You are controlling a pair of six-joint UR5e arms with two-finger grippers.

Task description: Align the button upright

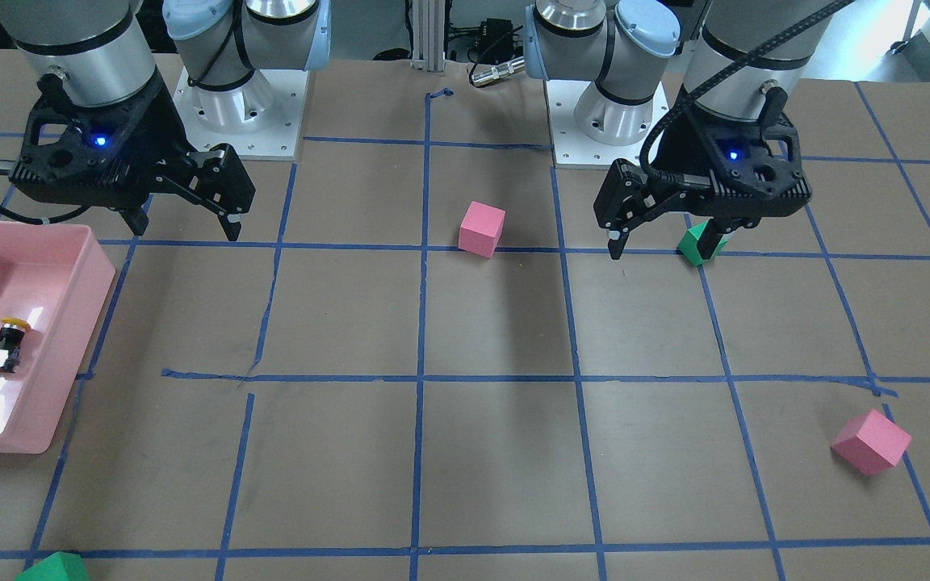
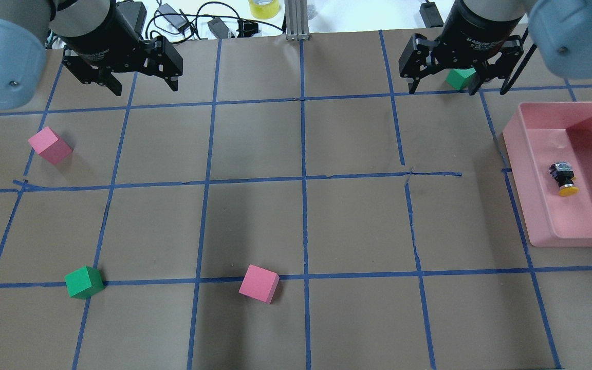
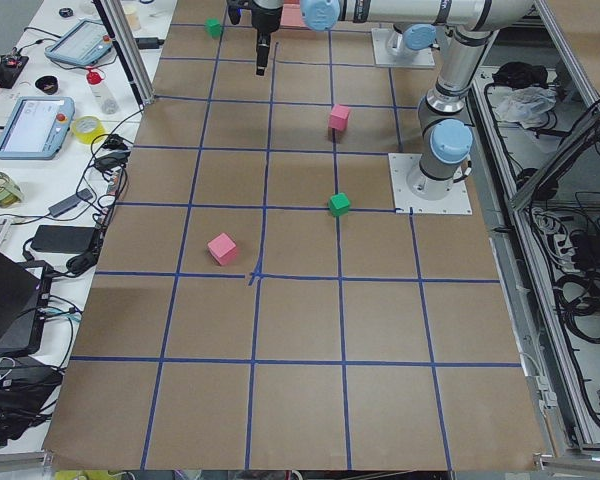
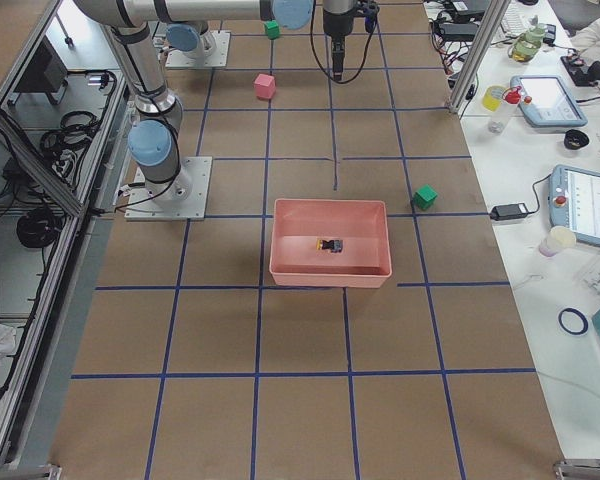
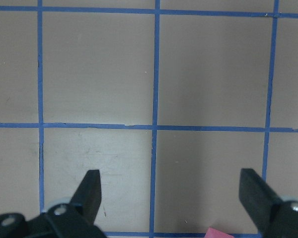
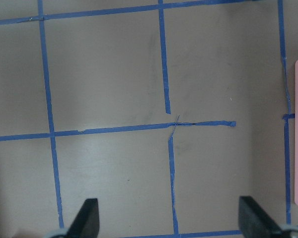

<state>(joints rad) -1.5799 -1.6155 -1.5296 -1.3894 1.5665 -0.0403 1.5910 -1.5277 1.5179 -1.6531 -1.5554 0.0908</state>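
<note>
My right claw [image 2: 442, 90] hangs above the table [image 2: 301, 226] with its jaws spread wide and nothing in them. From its wrist I see only brown paper and blue tape lines between the two fingers [image 6: 87, 218]. My left claw [image 2: 145, 88] is in the same state: wide apart, holding nothing, up off the table.

The button [image 2: 563, 177] lies well off to the right of my right claw and lower down, inside the pink tray [image 2: 517, 149]. It is tipped on its side on the tray floor, apart from the walls. Its yellow cap points back toward my base and its black-and-silver end points away. My right wrist view catches only a strip of the tray's edge at the far right, and the button is outside that view.

In the overhead view the far green cube [image 2: 460, 78] shows between my right claw's fingers, down on the table beyond it. The left pink cube [image 2: 49, 145] sits out to the left of my left claw. The near green cube [image 2: 84, 281] and the middle pink cube [image 2: 259, 283] lie closer to my base than either claw.
</note>
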